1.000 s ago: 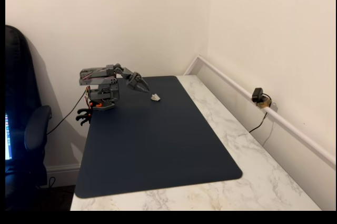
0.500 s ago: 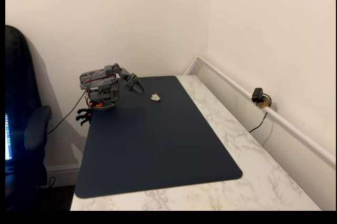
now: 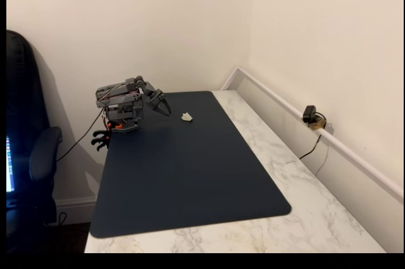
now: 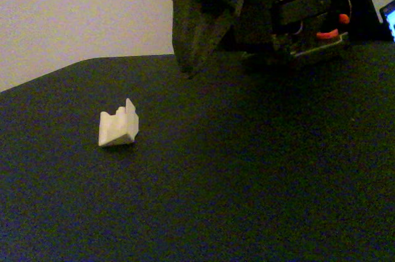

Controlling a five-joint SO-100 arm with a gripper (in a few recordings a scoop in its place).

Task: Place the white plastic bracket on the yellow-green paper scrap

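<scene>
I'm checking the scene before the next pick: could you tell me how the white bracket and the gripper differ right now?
The bracket is off-white; the gripper is dark grey. The bracket is far smaller than the gripper. The bracket lies on the mat; the gripper hangs above it, tip pointing down, apart from the bracket. Both are at the mat's far end.

White plastic bracket [image 4: 118,127]: matt, faceted plastic. Mat [image 3: 183,174]: smooth, matt dark blue. Table [image 3: 316,218]: glossy white marble finish. Gripper [image 4: 196,58]: dark matt plastic.
</scene>
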